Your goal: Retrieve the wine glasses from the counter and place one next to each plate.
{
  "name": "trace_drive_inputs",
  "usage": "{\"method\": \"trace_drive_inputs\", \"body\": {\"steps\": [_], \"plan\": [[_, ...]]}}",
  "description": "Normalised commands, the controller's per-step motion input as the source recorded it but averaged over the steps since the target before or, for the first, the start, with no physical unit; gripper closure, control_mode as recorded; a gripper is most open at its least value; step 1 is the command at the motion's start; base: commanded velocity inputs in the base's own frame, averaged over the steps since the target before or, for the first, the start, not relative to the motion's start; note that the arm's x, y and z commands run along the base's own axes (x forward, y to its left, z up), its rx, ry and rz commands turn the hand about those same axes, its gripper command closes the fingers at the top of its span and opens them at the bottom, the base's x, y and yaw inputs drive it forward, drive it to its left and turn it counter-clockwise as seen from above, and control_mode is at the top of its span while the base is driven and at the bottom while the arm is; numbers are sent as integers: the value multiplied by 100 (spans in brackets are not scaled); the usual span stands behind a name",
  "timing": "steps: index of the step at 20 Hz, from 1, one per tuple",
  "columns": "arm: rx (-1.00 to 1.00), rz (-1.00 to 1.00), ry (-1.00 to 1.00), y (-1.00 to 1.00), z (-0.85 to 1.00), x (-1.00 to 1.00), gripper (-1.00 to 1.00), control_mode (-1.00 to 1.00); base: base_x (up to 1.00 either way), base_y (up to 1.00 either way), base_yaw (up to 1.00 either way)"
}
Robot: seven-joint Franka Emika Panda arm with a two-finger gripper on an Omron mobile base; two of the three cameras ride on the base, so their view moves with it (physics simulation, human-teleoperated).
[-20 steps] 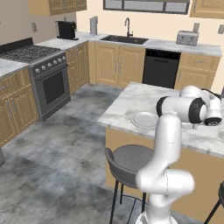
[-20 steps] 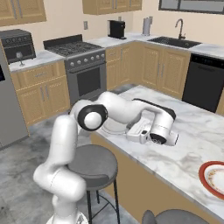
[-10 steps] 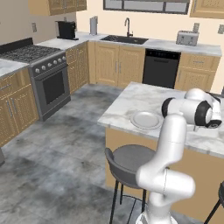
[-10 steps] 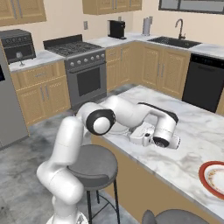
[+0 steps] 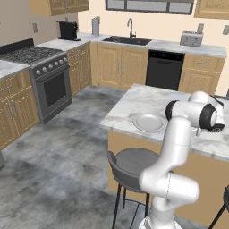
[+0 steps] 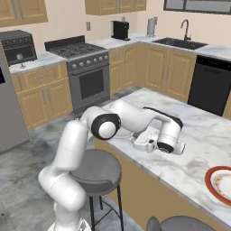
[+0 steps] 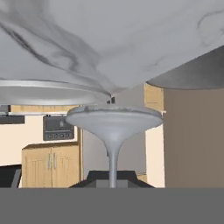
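My tool point(image 7: 112, 186) pinching wine glass point(image 7: 113, 124) by stem, foot above table point(image 7: 131, 39) near grey plate point(image 7: 48, 92). Risk: tilted release, glass tips onto plate.

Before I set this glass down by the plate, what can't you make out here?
- Clear stemmed wine glass: its bowl is cut off at the bottom of the hand view.
- Gripper: in both base views the white hand covers its fingertips and the glass.
- Glass foot above the marbled island top: exact gap can't be told.
- White plate with red-orange rim: cut by the right base view's right edge.
- Pale grey round plate: the arm covers it in the right base view.
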Motion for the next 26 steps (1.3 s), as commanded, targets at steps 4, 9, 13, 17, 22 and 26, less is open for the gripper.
{"method": "trace_drive_inputs", "body": {"steps": [4,9,13,17,22,26], "plan": [[-3,0,0,0,-17,43,100,-100,0,0,0],[-1,0,0,0,-15,51,100,-100,0,0,0],[-1,0,0,-3,-28,39,100,-100,0,0,0],[-8,0,-1,-1,-47,19,100,-100,0,0,0],[-5,0,0,-7,-41,18,100,-100,0,0,0],[-2,0,0,-12,-34,17,100,-100,0,0,0]]}}
